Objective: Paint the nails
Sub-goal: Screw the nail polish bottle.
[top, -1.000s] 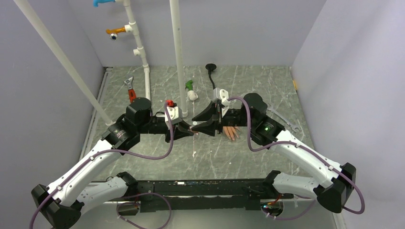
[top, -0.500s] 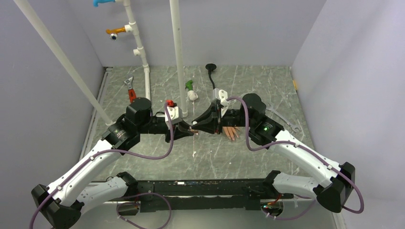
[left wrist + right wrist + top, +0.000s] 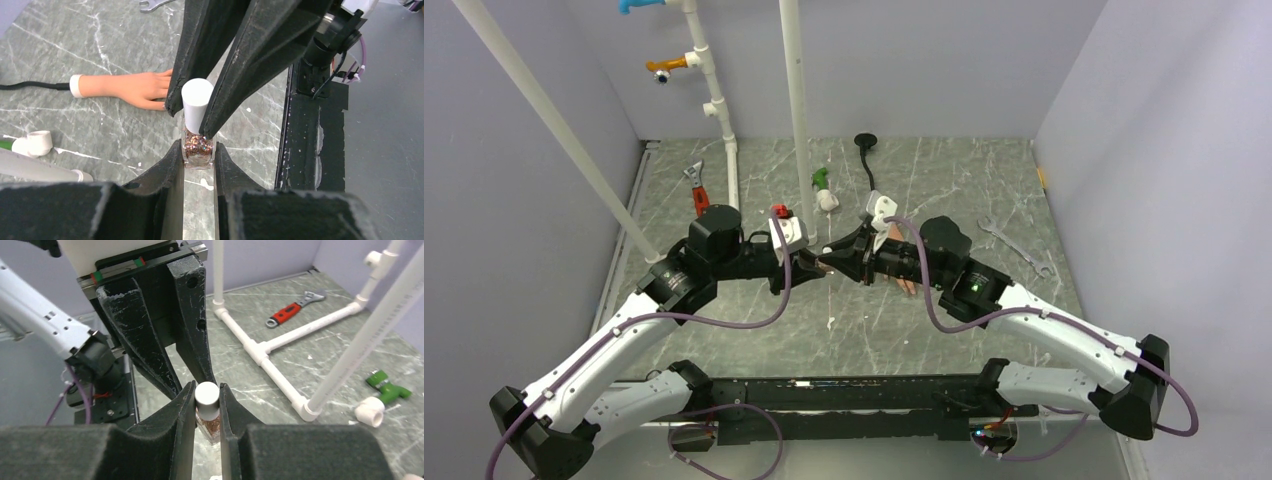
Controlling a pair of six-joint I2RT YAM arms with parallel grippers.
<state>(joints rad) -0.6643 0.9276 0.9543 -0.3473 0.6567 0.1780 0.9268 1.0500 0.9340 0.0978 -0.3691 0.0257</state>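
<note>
You're near the end, by the look of it: your left gripper [image 3: 198, 146] is clamped tight on the small clear glass bottle of coppery glitter polish [image 3: 198, 151] and holds it upright between the two arms. Your right gripper [image 3: 206, 387] is pinched narrow around the bottle's white cylindrical cap [image 3: 207, 395]. The cap looks fully seated, so I'd judge that screwing it shut is the step in hand and no brush is out now. The peach rubber mannequin hand with a black stem [image 3: 125, 87] lies flat on the grey marbled table [image 3: 60, 45], just right of where the grippers meet and partly under your right arm. Its fingertips are hidden behind a gripper finger, so you can't tell whether any of the nails has polish; judge all five as most likely done
</note>
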